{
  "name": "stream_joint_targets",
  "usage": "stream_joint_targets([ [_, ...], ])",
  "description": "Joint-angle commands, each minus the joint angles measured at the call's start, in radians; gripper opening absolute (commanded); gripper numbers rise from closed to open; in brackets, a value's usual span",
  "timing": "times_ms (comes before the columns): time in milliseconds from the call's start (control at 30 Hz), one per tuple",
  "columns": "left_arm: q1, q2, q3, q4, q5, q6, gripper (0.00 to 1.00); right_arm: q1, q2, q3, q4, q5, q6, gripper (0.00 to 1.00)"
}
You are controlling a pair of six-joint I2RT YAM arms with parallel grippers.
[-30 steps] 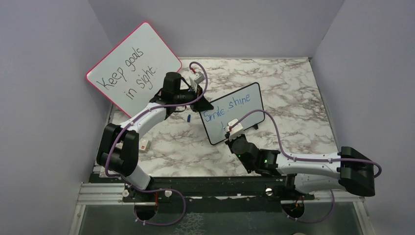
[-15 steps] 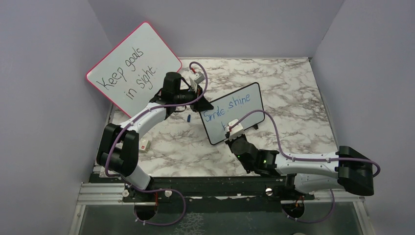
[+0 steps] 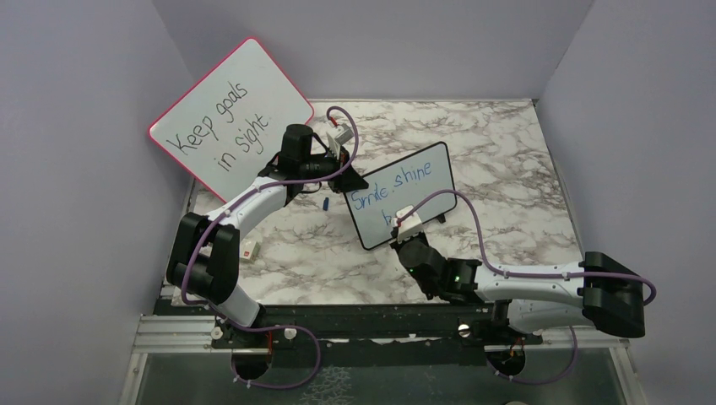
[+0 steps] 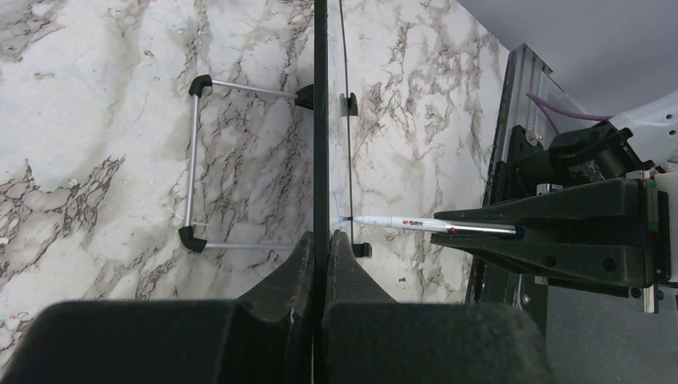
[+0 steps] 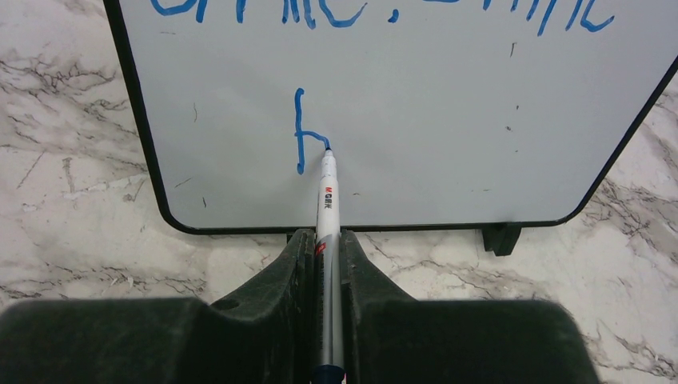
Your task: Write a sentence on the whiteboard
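R gripper [image 5: 326,244] jaws clamped on 1 marker [image 5: 328,192], tip touching the whiteboard [image 5: 448,120] below the sentence [image 3: 401,184]. L gripper [image 4: 321,244] jaws pinch its edge. 2 boards: whiteboard mid-tabletop [image 3: 507,160], red-framed board [image 3: 232,110] at back-left corner. Only L wrist view shows the wire stand [image 4: 192,160] behind.

The whiteboard [image 5: 448,112] is smooth, glossy white (thin black plastic frame); the marble-patterned table [image 5: 72,240] looks smooth, faintly sheened.

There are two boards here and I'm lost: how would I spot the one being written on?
Look at the marble table: near its middle stands a small whiteboard, with a marker touching its face. Unlike the larger red-framed board leaning at the back left with black handwriting, it has a black frame and blue writing.
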Motion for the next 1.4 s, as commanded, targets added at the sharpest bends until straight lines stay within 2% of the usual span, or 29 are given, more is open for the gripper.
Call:
stream_joint_targets([
  [0,-0.017,-0.005,0.001,-0.047,-0.042,0.073,0.0,-0.007,-0.001,-0.001,-0.047,-0.019,0.036,0.01],
  [733,-0.017,-0.005,0.001,-0.049,-0.042,0.075,0.0,-0.007,0.021,0.021,-0.054,-0.144,0.025,0.01],
  [1367,-0.017,-0.002,0.006,-0.052,-0.05,0.081,0.0,-0.015,-0.095,-0.018,-0.009,-0.069,-0.034,0.01],
])
